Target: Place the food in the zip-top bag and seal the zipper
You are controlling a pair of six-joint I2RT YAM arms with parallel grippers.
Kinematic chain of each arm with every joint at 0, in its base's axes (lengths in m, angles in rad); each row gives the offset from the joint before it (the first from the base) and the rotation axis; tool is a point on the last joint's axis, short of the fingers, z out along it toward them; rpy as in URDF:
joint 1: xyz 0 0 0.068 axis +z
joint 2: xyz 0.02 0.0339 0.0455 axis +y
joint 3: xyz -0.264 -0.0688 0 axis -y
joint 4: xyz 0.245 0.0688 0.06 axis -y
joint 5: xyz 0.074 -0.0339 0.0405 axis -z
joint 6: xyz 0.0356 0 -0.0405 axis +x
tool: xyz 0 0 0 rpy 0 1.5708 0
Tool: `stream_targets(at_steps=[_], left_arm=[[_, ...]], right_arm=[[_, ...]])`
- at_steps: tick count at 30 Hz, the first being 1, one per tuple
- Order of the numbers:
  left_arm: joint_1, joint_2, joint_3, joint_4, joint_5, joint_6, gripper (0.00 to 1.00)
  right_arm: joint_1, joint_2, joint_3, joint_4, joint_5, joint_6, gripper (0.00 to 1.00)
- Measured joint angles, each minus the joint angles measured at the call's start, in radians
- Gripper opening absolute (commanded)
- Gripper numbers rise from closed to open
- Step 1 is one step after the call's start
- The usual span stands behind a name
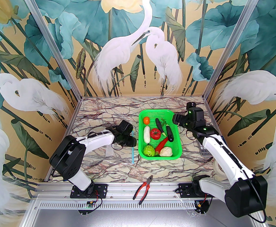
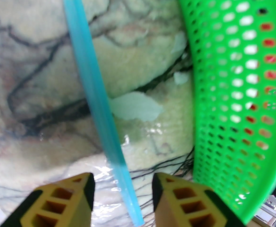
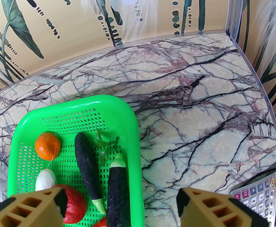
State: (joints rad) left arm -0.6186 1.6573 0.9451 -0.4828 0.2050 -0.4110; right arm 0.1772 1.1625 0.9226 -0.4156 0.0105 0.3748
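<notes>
Your left pincer [image 2: 122, 184] hung wide astride the zipper [image 2: 93, 84] — the zip-top bag [image 1: 119, 158] looked limp and slippery, so that stiffer strip was your hold; right pincer [image 3: 121, 198] gaped too.

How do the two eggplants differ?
The slim eggplant has its pale cap at the near end; the thick eggplant has its cap at the far end. The thick one lies nearer the basket rim than the slim one. Both are dark, lying side by side.

Blurry zipper [image 2: 93, 79]; calculator [image 3: 261, 197] half off-frame
</notes>
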Motion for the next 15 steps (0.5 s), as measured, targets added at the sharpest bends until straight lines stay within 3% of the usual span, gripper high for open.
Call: stream_targets(at_steps=[15], left_arm=[[-0.017, 0.067, 0.049, -0.058, 0.0, 0.016, 0.39]], right_arm=[[0.0, -0.019, -0.045, 0.016, 0.015, 0.015, 0.84]])
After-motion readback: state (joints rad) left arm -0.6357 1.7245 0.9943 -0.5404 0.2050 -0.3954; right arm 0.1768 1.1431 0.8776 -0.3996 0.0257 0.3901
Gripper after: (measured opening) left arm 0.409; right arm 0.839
